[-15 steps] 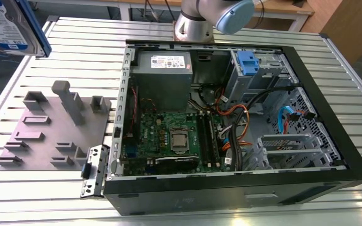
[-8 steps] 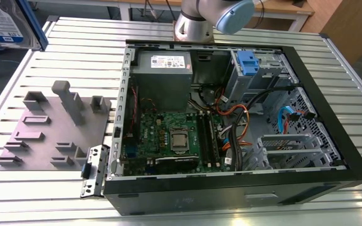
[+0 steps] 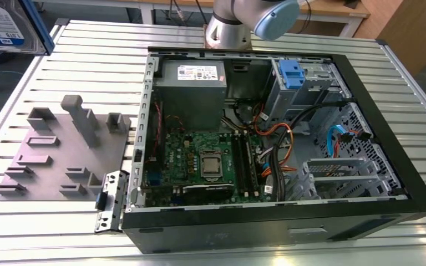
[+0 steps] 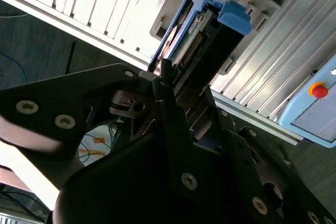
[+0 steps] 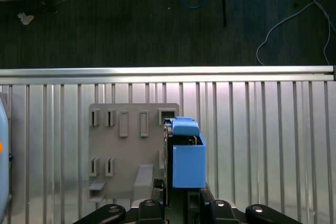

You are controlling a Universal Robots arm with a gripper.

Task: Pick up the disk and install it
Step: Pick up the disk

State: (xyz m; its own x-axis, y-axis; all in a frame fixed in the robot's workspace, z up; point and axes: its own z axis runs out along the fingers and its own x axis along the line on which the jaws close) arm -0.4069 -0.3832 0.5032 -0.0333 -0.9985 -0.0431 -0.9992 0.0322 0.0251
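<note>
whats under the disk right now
In the first wrist view the disk, in the gripper, hangs above the edge of the grey fixture plate and the slatted table. Whatever lies directly beneath it is covered by the disk itself.

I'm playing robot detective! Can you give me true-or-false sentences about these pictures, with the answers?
1. The gripper holds the disk. True.
2. The disk is inside the computer case. False: it is outside the case, in the gripper.
3. A grey plate lies on the slatted table. True.
4. The computer case is closed up. False: it is open, and its green board shows.
</note>
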